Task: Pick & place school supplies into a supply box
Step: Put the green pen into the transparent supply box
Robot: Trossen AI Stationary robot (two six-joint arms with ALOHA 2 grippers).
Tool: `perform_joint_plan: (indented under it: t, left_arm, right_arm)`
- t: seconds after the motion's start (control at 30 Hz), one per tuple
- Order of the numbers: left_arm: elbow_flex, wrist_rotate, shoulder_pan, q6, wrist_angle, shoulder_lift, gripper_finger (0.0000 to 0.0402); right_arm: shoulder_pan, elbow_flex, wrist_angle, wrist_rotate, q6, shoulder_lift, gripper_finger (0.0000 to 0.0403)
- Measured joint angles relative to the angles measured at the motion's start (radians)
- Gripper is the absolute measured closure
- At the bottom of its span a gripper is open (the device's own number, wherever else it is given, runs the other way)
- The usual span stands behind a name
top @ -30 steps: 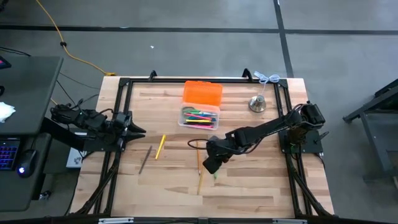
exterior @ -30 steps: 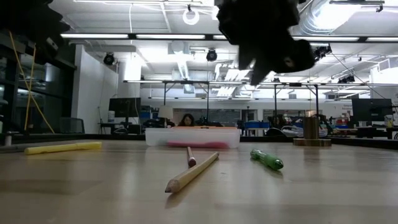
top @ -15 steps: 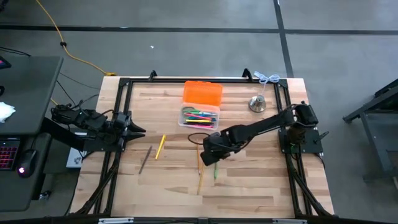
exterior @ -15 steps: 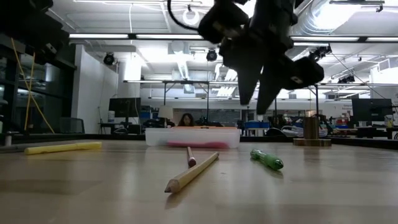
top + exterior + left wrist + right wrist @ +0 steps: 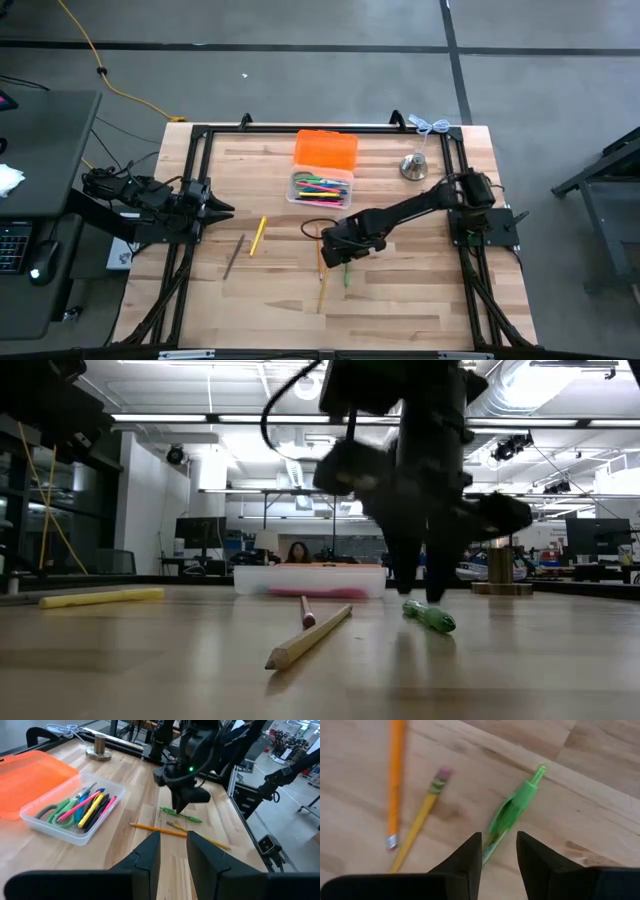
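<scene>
A green pen (image 5: 512,810) lies flat on the wooden table next to two pencils, one orange (image 5: 396,775) and one yellow (image 5: 420,825). My right gripper (image 5: 498,839) points down over the pen's far end. It is open, with one finger on either side of the pen, and I see no touch. In the low view its fingertips (image 5: 405,588) hang just above the pen (image 5: 430,617). The supply box (image 5: 320,187), with its orange lid (image 5: 325,150) swung back, holds several pens and green-handled scissors. My left gripper (image 5: 173,851) waits open at the table's left edge.
A yellow marker (image 5: 257,235) and a dark pencil (image 5: 233,256) lie left of centre. A silvery bell-like object (image 5: 413,166) stands at the far right. A black cable loop (image 5: 318,228) hangs from the right arm near the box. A person sits far behind the table (image 5: 298,552).
My right gripper has come down toward the table over the green pen and rolled about its own axis, so its fingers now straddle the pen. Its finger gap looks unchanged. The pen and pencils have stayed where they were.
</scene>
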Motion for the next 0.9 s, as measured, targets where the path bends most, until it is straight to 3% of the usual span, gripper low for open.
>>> perform_joint_plan:
  t: [0.3,0.5,0.9]
  left_arm:
    - [0.0,0.0,0.0,0.002,0.0,0.0,0.028]
    - [0.0,0.0,0.0,0.002,-0.001,0.0,0.028]
    - [0.0,0.001,0.0,0.002,-0.004,0.0,0.0279]
  right_arm:
    - [-0.007,0.006,0.009,-0.007,0.057,0.089,0.0304]
    - [-0.004,0.002,0.019,0.066,0.118,0.091,0.0304]
    - [-0.003,0.001,0.024,0.071,0.144,0.091,0.0318]
